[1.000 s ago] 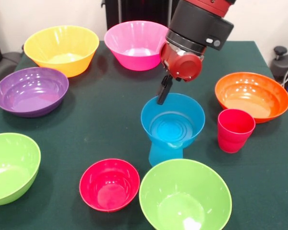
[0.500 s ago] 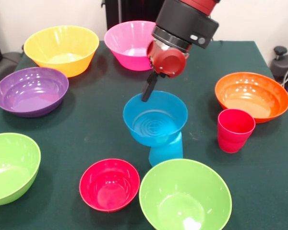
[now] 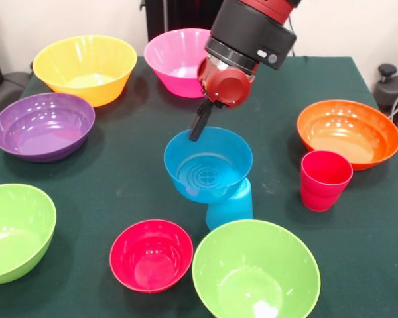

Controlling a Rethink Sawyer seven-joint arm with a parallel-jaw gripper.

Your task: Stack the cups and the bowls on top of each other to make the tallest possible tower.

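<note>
My gripper (image 3: 196, 131) is shut on the far rim of the small blue bowl (image 3: 207, 165) and holds it tilted. The bowl hangs off to the left of the light blue cup (image 3: 231, 207), which stands on the table under the bowl's right side. Whether bowl and cup still touch is hidden. The red-pink cup (image 3: 324, 179) stands upright to the right. The small red bowl (image 3: 150, 254) sits front centre. No stack of blue and red pieces stands.
Large bowls ring the table (image 3: 119, 165): yellow-orange (image 3: 85, 68) and pink (image 3: 179, 61) at the back, purple (image 3: 42, 125) left, orange (image 3: 347, 132) right, lime green at front left (image 3: 13, 232) and front centre (image 3: 255, 270).
My gripper has moved left with the blue bowl in it. The bowl has slid off the top of the blue cup, which now shows to its lower right.
</note>
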